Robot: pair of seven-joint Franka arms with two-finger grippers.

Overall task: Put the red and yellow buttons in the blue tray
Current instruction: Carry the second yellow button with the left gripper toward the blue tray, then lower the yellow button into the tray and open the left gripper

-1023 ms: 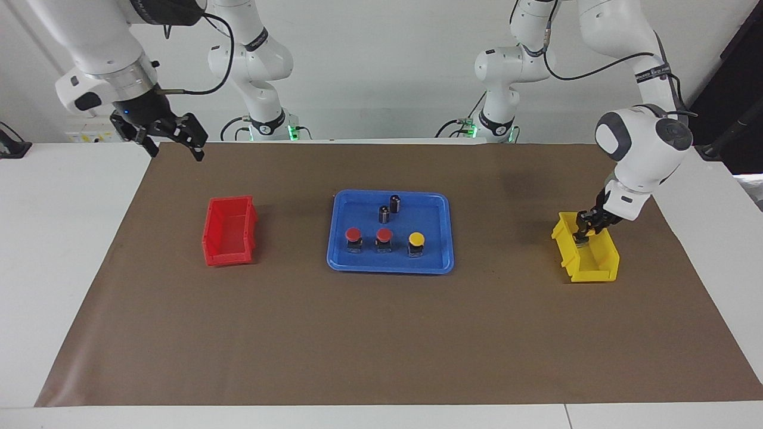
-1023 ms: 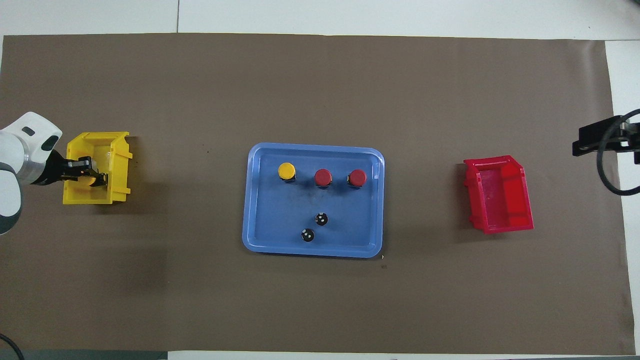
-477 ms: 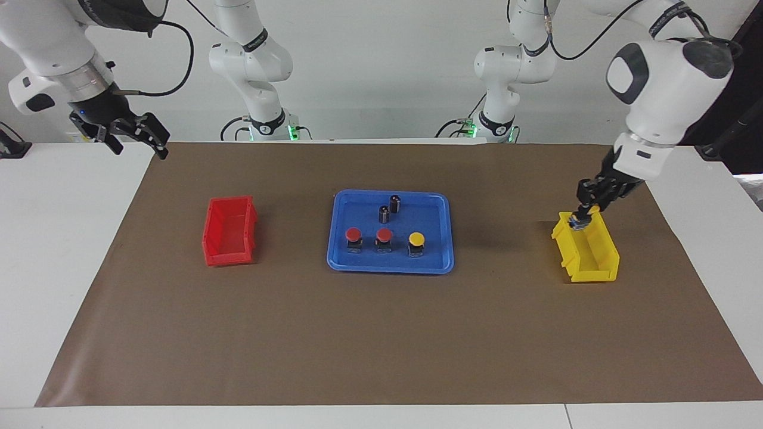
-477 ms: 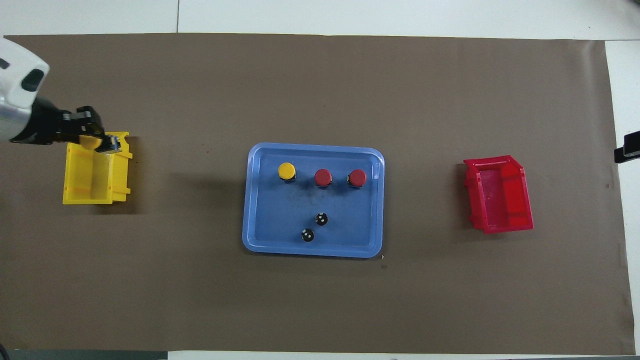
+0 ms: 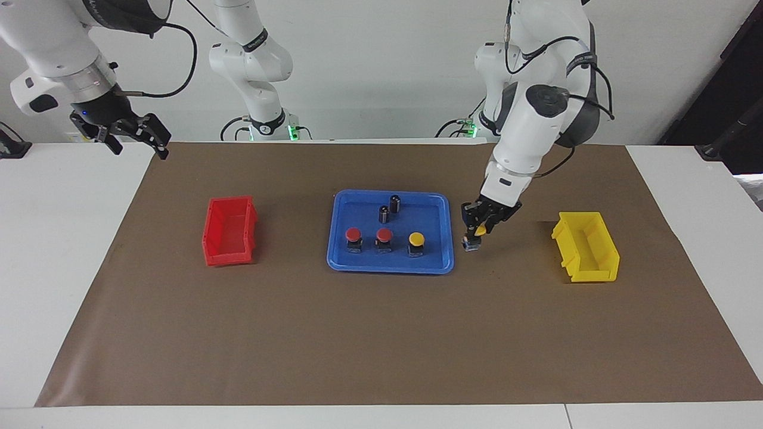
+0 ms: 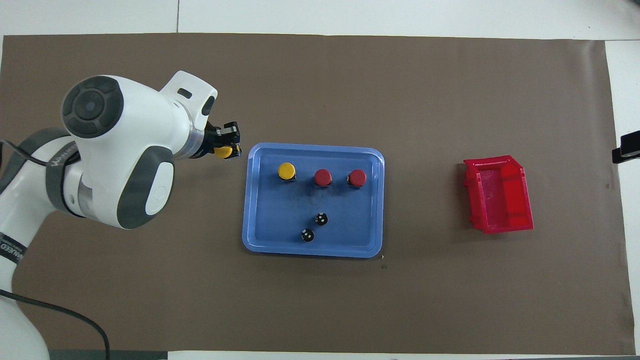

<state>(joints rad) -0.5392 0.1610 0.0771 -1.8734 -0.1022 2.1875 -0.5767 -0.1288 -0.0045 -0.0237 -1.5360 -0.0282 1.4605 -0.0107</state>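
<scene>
The blue tray lies mid-table. In it stand two red buttons and one yellow button. My left gripper is shut on the second yellow button and holds it in the air over the mat, just beside the tray's edge toward the left arm's end. My right gripper is open and empty, raised over the table's edge at the right arm's end, waiting.
Two dark capless cylinders stand in the tray, nearer the robots than the buttons. An empty yellow bin sits toward the left arm's end; the left arm hides it in the overhead view. An empty red bin sits toward the right arm's end.
My left gripper lifted the yellow button out of the yellow bin and carried it across to the tray's edge. My right gripper drew back toward the table's edge, then held still.
</scene>
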